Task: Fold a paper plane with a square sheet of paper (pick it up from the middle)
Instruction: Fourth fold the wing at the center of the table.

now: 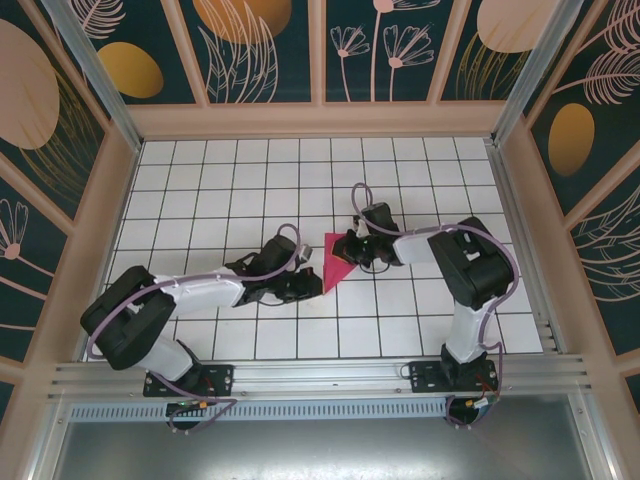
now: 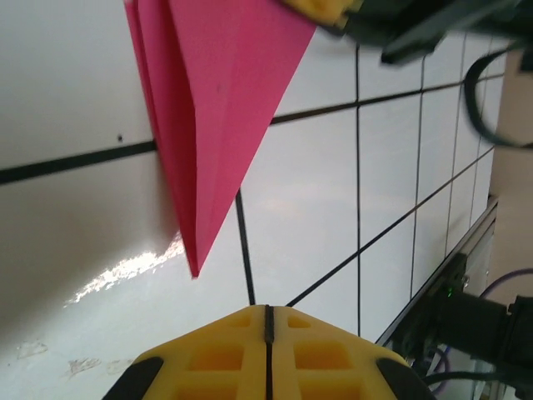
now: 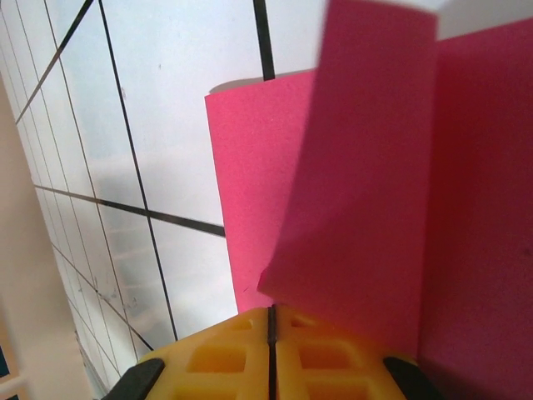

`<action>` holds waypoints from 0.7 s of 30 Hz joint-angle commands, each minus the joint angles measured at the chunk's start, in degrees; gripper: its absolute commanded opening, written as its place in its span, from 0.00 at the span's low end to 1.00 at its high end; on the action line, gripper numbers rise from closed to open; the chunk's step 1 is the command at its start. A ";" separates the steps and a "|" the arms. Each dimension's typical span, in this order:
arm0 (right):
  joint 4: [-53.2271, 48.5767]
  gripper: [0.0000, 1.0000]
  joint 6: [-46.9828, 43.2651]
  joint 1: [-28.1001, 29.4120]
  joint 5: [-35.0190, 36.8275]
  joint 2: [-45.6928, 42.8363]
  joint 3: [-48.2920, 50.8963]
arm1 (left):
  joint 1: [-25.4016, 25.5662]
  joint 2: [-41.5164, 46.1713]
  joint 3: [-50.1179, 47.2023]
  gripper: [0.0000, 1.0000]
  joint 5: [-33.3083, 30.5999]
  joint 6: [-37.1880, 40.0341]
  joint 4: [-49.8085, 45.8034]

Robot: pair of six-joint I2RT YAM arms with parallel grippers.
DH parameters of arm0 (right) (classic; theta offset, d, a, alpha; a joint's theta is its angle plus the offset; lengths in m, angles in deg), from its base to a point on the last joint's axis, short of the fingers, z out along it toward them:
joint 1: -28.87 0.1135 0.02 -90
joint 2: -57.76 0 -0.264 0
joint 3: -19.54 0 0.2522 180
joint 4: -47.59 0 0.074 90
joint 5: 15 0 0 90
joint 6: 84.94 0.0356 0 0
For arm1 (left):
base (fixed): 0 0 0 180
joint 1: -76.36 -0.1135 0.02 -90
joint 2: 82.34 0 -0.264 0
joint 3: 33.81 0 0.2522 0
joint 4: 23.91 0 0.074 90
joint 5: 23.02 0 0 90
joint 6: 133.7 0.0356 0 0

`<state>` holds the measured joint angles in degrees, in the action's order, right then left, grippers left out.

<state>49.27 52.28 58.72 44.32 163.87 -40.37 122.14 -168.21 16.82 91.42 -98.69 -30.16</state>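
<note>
Fingers of your left gripper (image 2: 268, 313) are pressed together, empty, near the point of the paper plane (image 1: 336, 264) lying mid-table (image 1: 200, 180), likely poised to press creases. Your right gripper (image 3: 271, 317), likewise closed, meets a raised flap, seemingly steadying it.

Thing: we see one paper (image 1: 335, 265), magenta-pink, folded from a square into a long triangle with a sharp point.
Layers: in the left wrist view we make out several stacked folds along one long edge, with a crease running toward the point.
Pose: its lower layer rests flat; in the right wrist view one flap stands up off that layer.
Place: near the middle of the white gridded tabletop (image 1: 230, 190), point toward the near edge.
Hold: the raised flap's lower corner appears pinched in the closed tips of the right tool (image 3: 271, 321).
</note>
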 commanded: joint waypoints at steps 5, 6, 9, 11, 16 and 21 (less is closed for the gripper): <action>-1.23 0.09 10.99 3.69 6.91 -2.14 8.10 | 0.09 0.04 2.01 0.09 -5.30 -4.72 6.74; -0.92 0.09 11.38 3.81 7.03 -2.23 8.33 | 0.09 -0.55 2.52 0.10 -5.28 -5.20 7.65; -0.43 0.09 11.40 3.81 6.38 -1.63 8.27 | 0.10 -2.56 3.54 0.09 -4.70 -6.09 9.84; -0.24 0.09 10.95 3.70 5.66 -1.29 7.95 | 0.09 -3.44 3.11 0.08 -4.53 -7.09 10.94; -1.03 0.08 9.55 3.64 4.76 -0.44 6.84 | 0.09 -6.86 3.62 0.08 -3.00 -8.18 14.13; -0.83 0.08 8.82 3.46 4.48 -0.58 7.04 | 0.10 -9.82 5.96 0.08 -3.66 -7.60 13.70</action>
<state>54.65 61.54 61.49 49.00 160.46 -34.69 122.14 -176.49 19.99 87.49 -105.96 -18.19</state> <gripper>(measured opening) 0.084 0.082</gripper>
